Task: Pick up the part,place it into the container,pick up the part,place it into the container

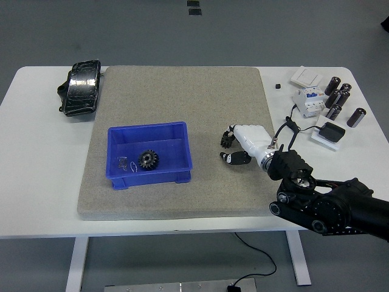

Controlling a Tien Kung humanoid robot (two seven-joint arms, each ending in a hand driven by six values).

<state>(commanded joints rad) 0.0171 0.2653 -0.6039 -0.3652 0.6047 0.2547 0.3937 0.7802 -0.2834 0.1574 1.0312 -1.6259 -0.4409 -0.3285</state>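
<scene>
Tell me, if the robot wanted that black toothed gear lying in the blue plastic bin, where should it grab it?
Probably by the toothed rim, coming straight down from above. The black toothed gear lies flat on the floor of the blue plastic bin, so only its top and edge are exposed, and the bin walls block any sideways approach.

white table (42, 182) bears a grey mat (182, 103), black pouch (82, 94), electrical parts (328, 103).

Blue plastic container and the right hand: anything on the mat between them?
No. In the head view, only bare beige felt mat separates the blue plastic container from the white right hand, which is still open around a small dark gear.
</scene>
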